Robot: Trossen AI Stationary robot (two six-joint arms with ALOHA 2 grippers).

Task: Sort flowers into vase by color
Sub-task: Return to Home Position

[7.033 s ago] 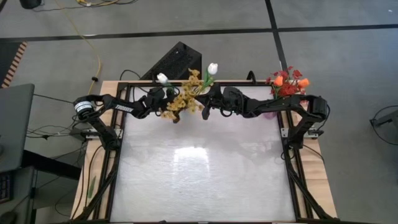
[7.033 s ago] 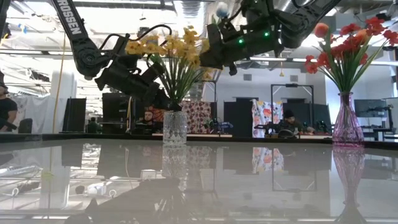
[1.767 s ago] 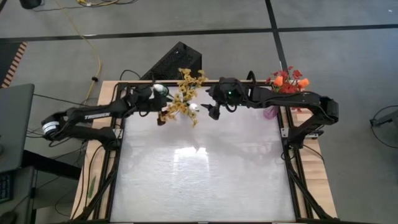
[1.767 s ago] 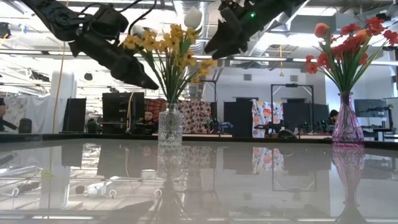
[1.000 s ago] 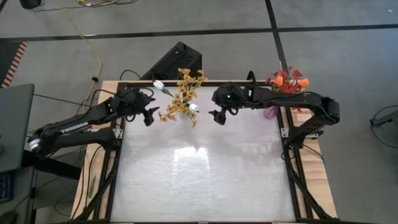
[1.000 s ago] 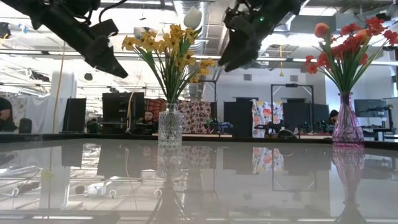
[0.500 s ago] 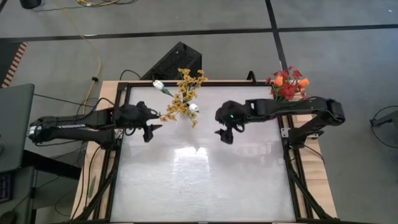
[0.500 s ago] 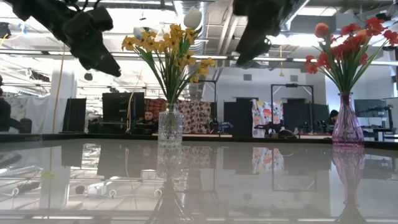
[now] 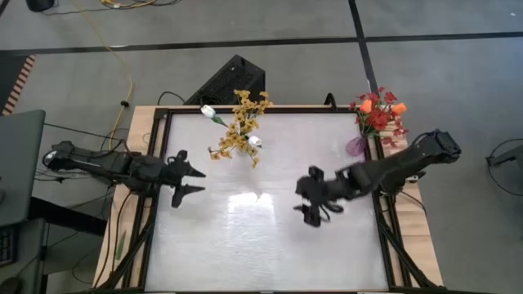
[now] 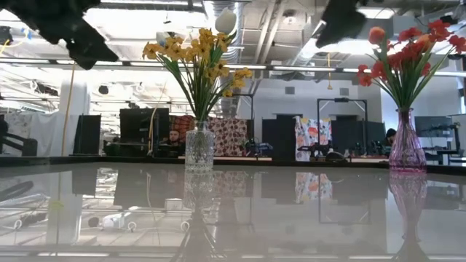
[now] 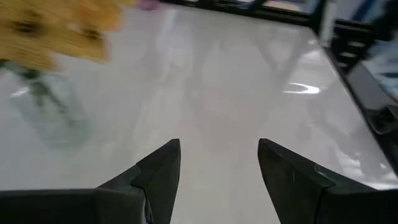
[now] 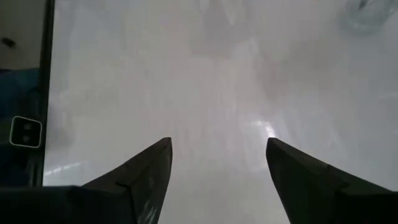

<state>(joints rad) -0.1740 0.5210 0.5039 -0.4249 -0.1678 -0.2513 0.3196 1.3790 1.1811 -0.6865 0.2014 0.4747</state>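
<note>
Glossy white table [image 9: 261, 245], high view; I see no loose stem on it.

- Yellow sprays [image 9: 239, 131] and white tulips [image 9: 209, 111] stand in the clear vase [image 10: 199, 149], at the table's 11 o'clock.
- Red and orange flowers [image 9: 377, 114] stand in the purple vase [image 10: 406, 149], at its 1 o'clock. Stems run upright, fanning out at the top.
- Left gripper [image 9: 194, 181] hovers at the 9 o'clock edge, jaws apart, holding nothing. The clear vase lies at its 2 o'clock, near but not touching.
- Right gripper [image 9: 307, 202] hovers right of centre, jaws apart, also holding nothing. The purple vase is at its 1 o'clock, well apart.

Judgement: sorting looks done. The left arm is nearer a bouquet, so its retreat should run toward 8 o'clock, away from the blooms.
</note>
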